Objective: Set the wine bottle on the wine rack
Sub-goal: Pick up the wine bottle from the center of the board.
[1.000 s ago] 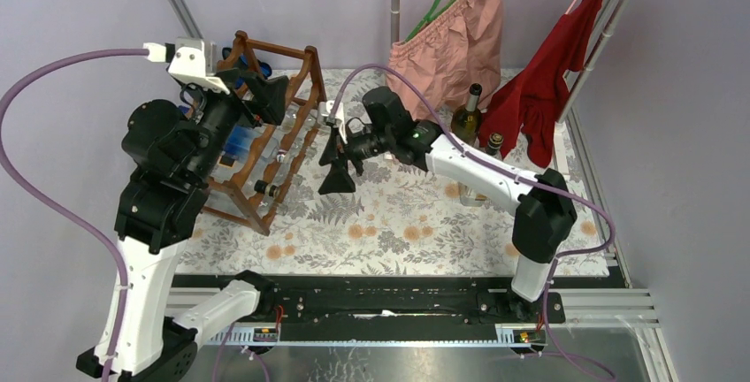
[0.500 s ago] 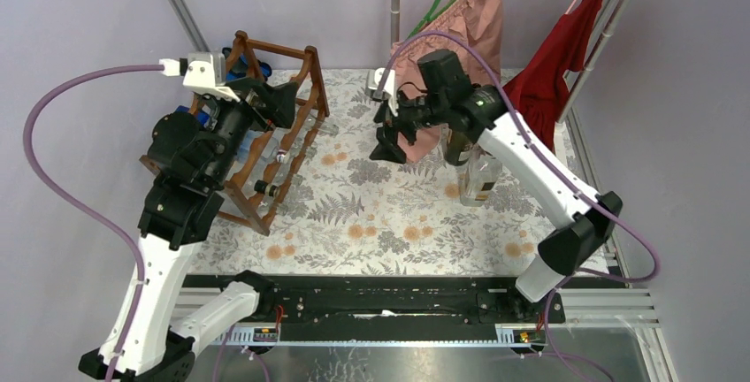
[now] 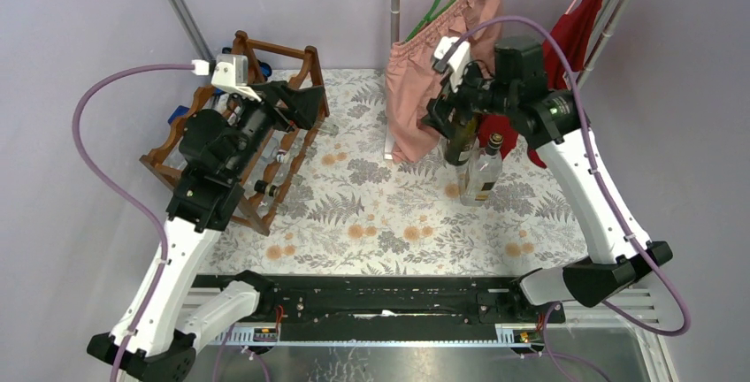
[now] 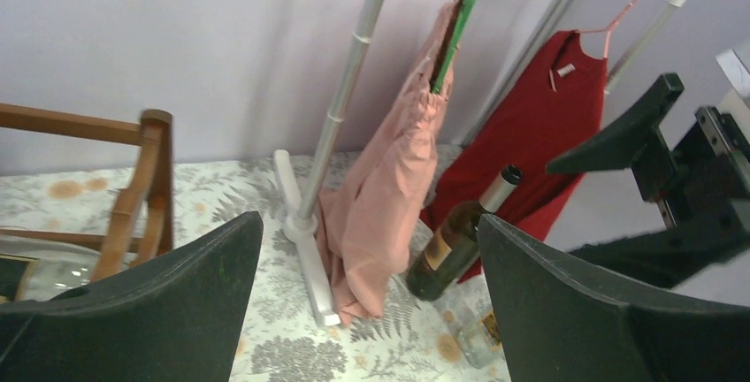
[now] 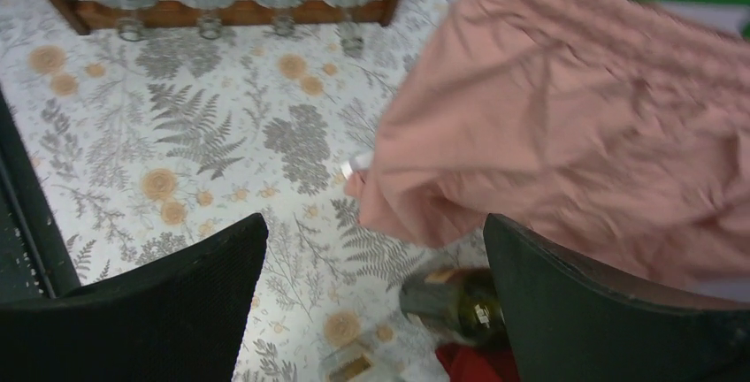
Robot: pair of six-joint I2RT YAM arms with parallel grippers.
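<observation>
Step in hand: approach for pick-up. Right gripper (image 5: 367, 223), jaws spread and empty, hangs above the wine bottle (image 4: 447, 254). The bottle stands upright towards the table's (image 3: 371, 223) far right corner, just beside 1 clear bottle (image 3: 482, 174). Left gripper (image 4: 369, 221), spread and empty, hovers by the wine rack (image 3: 276, 46) at the far left corner. Next move calls for descending, straddling the bottle and closing.

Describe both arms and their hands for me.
Both arms match: the left arm and right arm have white links with black joint housings. A purple cable loops to a white camera block at each wrist. The left hand and right hand each have two broad, black, wedge-shaped fingers. A small green light shows on the right arm.
</observation>
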